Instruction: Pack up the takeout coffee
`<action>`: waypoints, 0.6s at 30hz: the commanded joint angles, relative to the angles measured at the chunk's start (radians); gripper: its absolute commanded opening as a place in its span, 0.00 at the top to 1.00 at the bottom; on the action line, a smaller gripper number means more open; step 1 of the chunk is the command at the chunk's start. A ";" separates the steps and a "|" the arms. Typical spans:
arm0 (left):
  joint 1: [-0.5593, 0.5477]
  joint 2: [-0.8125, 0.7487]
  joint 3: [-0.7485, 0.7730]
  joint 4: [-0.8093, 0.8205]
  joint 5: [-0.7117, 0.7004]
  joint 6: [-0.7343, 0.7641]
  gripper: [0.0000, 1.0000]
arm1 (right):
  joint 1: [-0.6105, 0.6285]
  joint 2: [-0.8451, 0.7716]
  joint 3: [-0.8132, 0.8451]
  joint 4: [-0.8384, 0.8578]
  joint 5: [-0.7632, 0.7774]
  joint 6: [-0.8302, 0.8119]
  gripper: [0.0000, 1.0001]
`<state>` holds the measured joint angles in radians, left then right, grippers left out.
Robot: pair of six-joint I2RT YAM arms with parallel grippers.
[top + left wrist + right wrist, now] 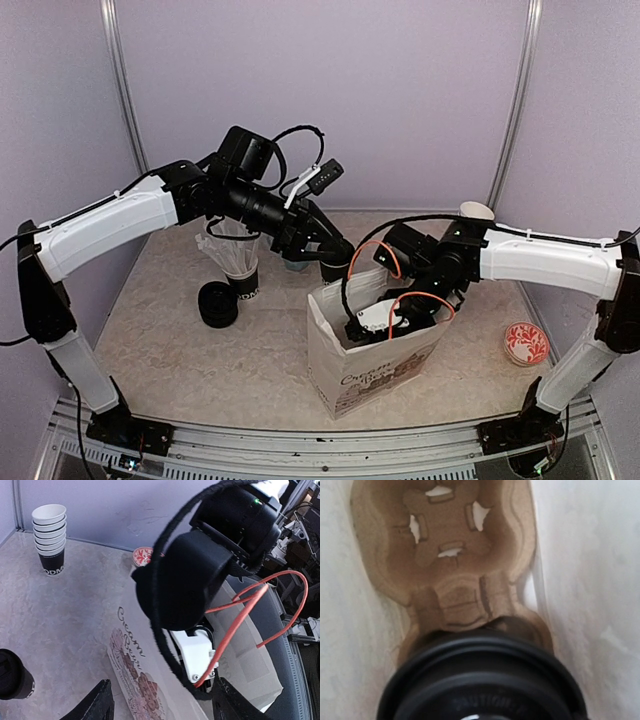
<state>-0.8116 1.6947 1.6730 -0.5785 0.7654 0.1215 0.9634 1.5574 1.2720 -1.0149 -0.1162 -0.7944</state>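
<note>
One takeout coffee cup (pixel 480 685), seen from above as a round black lid, fills the bottom of the right wrist view. It sits over the near slot of a brown cardboard cup carrier (pixel 445 555) inside the white paper bag (pixel 375 375). My right gripper (pixel 385 318) is down inside the bag, its fingers hidden behind the lid, and seems shut on that cup. The second lidded black cup (pixel 217 303) stands on the table behind the bag, also in the left wrist view (pixel 12 675). My left gripper (pixel 165 705) is open above the bag's rear left edge (pixel 335 262).
A black cup with white sticks (pixel 240 265) stands left of the lidded cup. A stack of black paper cups (pixel 50 540) stands at the back right (pixel 476 212). A red-patterned round dish (pixel 526 342) lies right of the bag. Orange handles loop over the bag mouth.
</note>
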 commanded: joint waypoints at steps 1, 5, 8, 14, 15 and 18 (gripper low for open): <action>-0.035 -0.003 -0.001 -0.067 0.044 0.031 0.34 | -0.006 0.042 0.000 -0.070 -0.048 -0.005 0.36; -0.058 -0.018 -0.010 -0.084 -0.001 0.019 0.34 | -0.006 0.031 0.066 -0.111 -0.059 -0.020 0.29; -0.065 -0.042 -0.015 -0.090 -0.019 0.009 0.34 | -0.006 0.028 0.125 -0.133 -0.077 -0.019 0.26; -0.073 -0.056 -0.023 -0.128 -0.045 0.004 0.34 | -0.006 0.013 0.158 -0.164 -0.117 -0.017 0.17; -0.078 -0.055 -0.024 -0.133 -0.047 0.003 0.33 | -0.006 0.009 0.163 -0.168 -0.124 -0.018 0.15; -0.091 -0.055 -0.023 -0.158 -0.048 0.002 0.33 | -0.006 0.003 0.196 -0.190 -0.127 -0.023 0.09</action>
<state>-0.8822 1.6684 1.6554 -0.6907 0.7265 0.1299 0.9592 1.5841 1.4147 -1.1507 -0.2062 -0.8127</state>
